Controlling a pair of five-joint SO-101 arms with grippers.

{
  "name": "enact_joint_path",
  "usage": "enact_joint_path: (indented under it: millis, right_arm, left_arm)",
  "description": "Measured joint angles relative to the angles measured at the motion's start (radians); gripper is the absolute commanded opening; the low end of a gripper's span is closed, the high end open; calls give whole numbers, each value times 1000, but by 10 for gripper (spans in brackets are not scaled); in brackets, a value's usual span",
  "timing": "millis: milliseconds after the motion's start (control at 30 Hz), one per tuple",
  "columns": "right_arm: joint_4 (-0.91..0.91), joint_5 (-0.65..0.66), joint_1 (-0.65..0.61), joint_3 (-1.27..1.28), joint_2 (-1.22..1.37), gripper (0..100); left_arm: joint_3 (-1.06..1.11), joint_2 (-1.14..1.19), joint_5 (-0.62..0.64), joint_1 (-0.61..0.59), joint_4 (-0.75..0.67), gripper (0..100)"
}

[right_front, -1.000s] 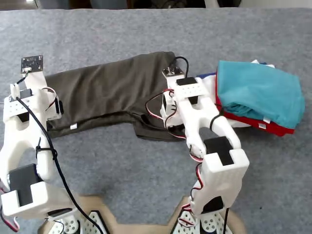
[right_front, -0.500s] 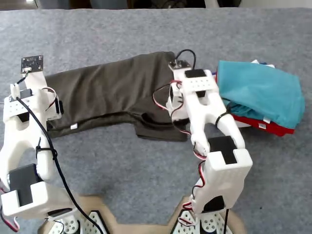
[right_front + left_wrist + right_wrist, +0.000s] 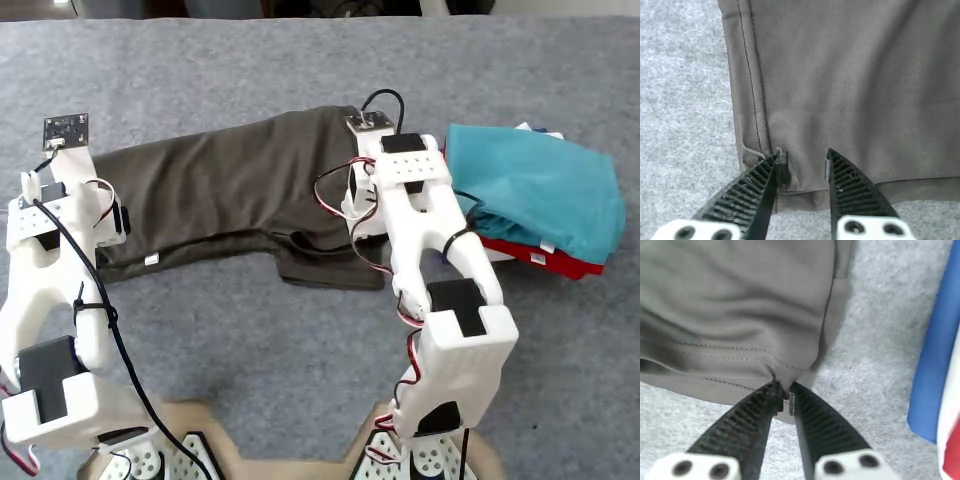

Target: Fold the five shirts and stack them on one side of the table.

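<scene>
A stack point(image 3: 530, 195) of seemingly four shirts is built; the half-folded brown shirt point(image 3: 220, 195) is pinched by the right gripper point(image 3: 785, 390), the left gripper point(image 3: 802, 160) held parted.

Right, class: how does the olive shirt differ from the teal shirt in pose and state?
The olive shirt lies stretched out on the table; the teal shirt sits folded compact on a red shirt. The right hand pinches the olive shirt; no hand holds the teal shirt. Both are plain-coloured.
</scene>
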Motion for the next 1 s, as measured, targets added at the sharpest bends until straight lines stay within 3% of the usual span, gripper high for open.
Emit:
enact_joint_path:
  millis: [300,500,700,1000]
  right_arm:
    - [43,11,0,0,-8,15]
    - [46,61,0,94,-143,15]
    - [31,91,43,204,-218,15]
    - [18,104,89,233,-224,15]
  left_arm:
    - [0,0,0,0,0,148]
    - [0,0,-2,-17,0,145]
    - [0,0,-3,-74,0,31]
    - [0,0,-3,-77,0,31]
